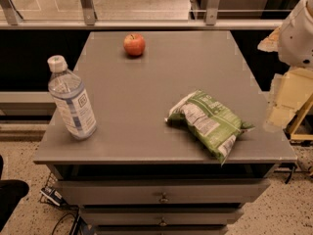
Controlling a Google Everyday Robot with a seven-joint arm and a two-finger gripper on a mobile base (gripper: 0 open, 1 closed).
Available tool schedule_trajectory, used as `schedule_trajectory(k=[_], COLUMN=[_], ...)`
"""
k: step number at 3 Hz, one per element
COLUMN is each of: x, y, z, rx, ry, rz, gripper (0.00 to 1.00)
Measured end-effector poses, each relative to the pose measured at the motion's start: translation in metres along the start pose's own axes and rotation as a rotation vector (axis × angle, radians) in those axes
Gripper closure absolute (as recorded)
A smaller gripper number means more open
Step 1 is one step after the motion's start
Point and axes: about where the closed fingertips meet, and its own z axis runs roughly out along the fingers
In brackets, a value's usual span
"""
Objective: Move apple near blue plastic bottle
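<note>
A small red apple (134, 44) with a yellowish patch sits near the far edge of the grey table top (146, 106), left of centre. A clear plastic water bottle (72, 99) with a white cap and a blue-and-white label stands upright at the table's front left corner. The apple and the bottle are well apart. My arm's white body (298, 31) hangs at the upper right. My gripper (286, 99) shows as pale yellowish parts beyond the table's right edge, far from both the apple and the bottle, and holds nothing that I can see.
A green-and-white chip bag (210, 121) lies on the front right of the table. Drawers with small knobs (163, 198) run below the top. A railing and glass panels (88, 6) stand behind the table. Cables (58, 199) lie on the floor at the left.
</note>
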Motion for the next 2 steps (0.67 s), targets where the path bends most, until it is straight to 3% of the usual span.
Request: schedule_trajectory(k=[1, 2], x=[0.0, -0.01], y=[-0.001, -0.022], z=[0.0, 0.008], rx=[0.004, 0.058], ry=[-0.002, -0.059], rz=[0.0, 0.032], gripper=[0.0, 0.0])
